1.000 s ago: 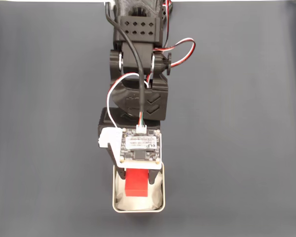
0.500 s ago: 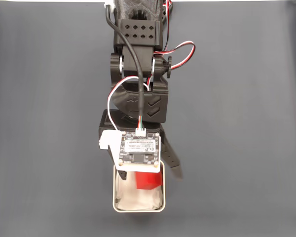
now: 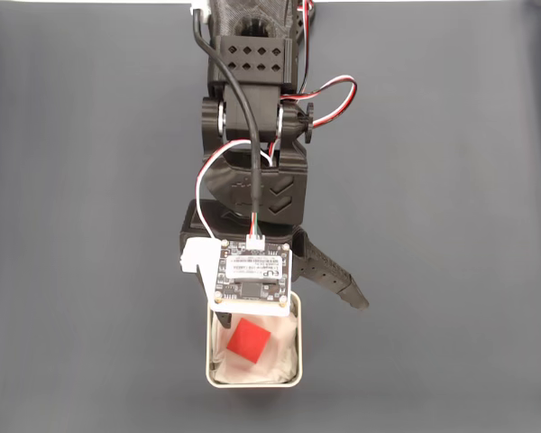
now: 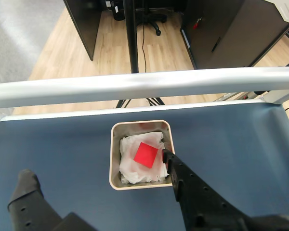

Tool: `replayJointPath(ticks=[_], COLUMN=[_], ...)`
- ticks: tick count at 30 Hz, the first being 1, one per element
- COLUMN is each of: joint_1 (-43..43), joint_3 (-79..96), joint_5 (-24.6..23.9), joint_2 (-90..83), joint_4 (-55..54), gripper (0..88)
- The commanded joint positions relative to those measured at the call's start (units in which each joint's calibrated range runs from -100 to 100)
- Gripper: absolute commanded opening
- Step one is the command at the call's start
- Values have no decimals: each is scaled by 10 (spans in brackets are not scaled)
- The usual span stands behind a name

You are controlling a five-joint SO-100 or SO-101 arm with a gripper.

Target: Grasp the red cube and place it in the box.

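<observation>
Spread wide, the gripper (image 4: pixel 94 166) held nothing: in the wrist view one black finger (image 4: pixel 195 192) ran up from the lower right, its tip over the box's (image 4: pixel 114 159) right rim, while the other finger's (image 4: pixel 26 190) rounded tip sat well to the left over the bare blue mat (image 4: pixel 53 149). Between them, the box stood on the mat, its pale rim squared with rounded corners and its inside packed with crumpled white paper (image 4: pixel 130 168). On that paper lay the cube (image 4: pixel 145 154), turned so its corners pointed at the box walls, apart from both fingers. Beyond the box, a pale rail (image 4: pixel 144 85) crossed the table's edge, and past it lay a wooden floor (image 4: pixel 111 43) and dark furniture.

From the fixed view, the arm (image 3: pixel 252 117) reached down the picture, and a small circuit board (image 3: pixel 255 275) on its wrist covered the box's (image 3: pixel 252 382) upper edge. One finger (image 3: pixel 334 275) splayed out to the right over the mat (image 3: pixel 451 225). Below the board, the cube (image 3: pixel 249 341) rested on the paper inside the box.
</observation>
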Motion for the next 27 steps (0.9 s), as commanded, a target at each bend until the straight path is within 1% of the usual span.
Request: replayJointPath(ticks=[1, 22, 23, 24, 27], joint_1=[4, 3, 2, 1, -4], joint_3=[-28, -9, -8, -7, -3], joint_5=[-3, -3, -2, 2, 11], joint_2=[-17, -35, -38, -42, -58], joint_4=[-10, -28, -28, -24, -21], gripper=[551, 543, 522, 469, 257])
